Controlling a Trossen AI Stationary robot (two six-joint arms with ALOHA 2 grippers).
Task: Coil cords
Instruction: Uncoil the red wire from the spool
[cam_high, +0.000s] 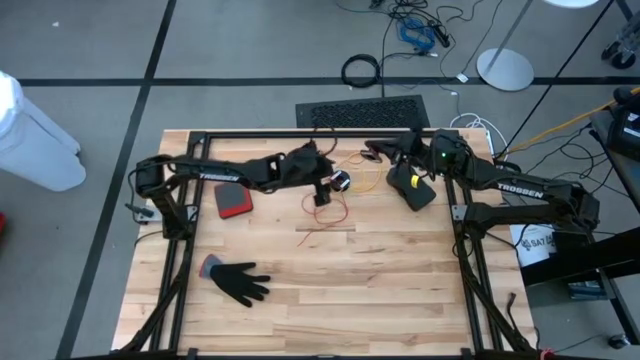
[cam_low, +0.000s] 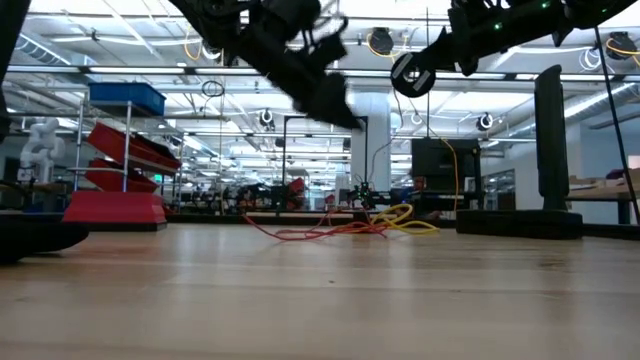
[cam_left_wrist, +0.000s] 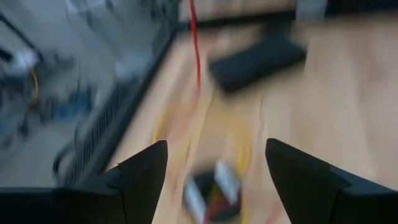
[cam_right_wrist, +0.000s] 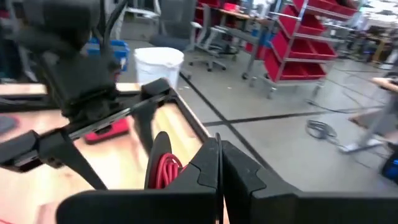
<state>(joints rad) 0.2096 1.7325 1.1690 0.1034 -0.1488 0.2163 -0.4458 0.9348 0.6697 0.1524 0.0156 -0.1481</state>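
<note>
A thin yellow cord and a thin red cord lie loose and tangled on the wood near the table's far middle; both also show low on the table. My left gripper hangs open above the table. A small round dark bundle with red and white on it shows ahead of it, between its fingers but apart from them. My right gripper is shut, held high and level near the far edge. A red coil shows close beside its fingers. My right gripper has its shut fingers right next to the red coil. One finger stands in front of the place where they would meet, so I cannot tell whether it touches or holds the coil.
A flat red box and a black glove lie on the left half. A black pad lies at the far right. Black frame rails edge the table. The near half of the wood is free but for the glove.
</note>
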